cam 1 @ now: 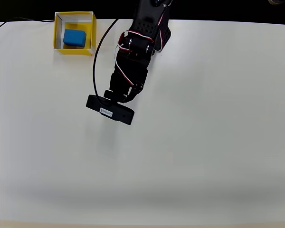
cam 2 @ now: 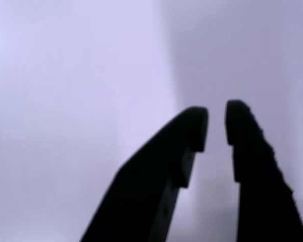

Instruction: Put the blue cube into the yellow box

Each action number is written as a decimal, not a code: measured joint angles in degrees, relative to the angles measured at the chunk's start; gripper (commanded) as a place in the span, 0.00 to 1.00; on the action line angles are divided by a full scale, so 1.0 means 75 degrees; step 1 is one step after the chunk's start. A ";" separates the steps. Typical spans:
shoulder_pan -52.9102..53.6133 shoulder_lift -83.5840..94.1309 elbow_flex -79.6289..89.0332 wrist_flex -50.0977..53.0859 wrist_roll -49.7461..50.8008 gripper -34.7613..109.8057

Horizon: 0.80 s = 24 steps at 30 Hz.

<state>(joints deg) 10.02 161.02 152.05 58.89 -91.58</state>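
Note:
The blue cube (cam 1: 75, 37) lies inside the yellow box (cam 1: 57, 32) at the far left of the table in the overhead view, resting flat on the box's floor. The black arm (cam 1: 133, 61) reaches from the table's far edge toward the middle, well to the right of the box and nearer the front. Its wrist camera block (cam 1: 109, 110) covers the fingers there. In the wrist view my gripper (cam 2: 217, 126) hangs over bare white table. Its two dark fingers (cam 2: 252, 166) stand nearly together with only a thin slit, and nothing is between them.
A black cable (cam 1: 97, 57) loops from the arm's base over the table between the box and the arm. The white table (cam 1: 204, 142) stretches wide to the right and front. Its far edge runs just behind the box.

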 measured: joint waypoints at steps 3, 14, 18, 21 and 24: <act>-0.0691 0.0527 0.0820 -0.0305 0.0047 0.24; -0.1137 0.3023 0.3199 -0.0094 -0.0270 0.24; -0.1137 0.3809 0.3539 0.0434 -0.0410 0.24; -0.1102 0.3879 0.3551 0.1055 -0.0480 0.24; -0.1102 0.3891 0.3551 0.1828 -0.0516 0.24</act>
<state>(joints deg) 1.76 190.20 178.68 72.60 -95.45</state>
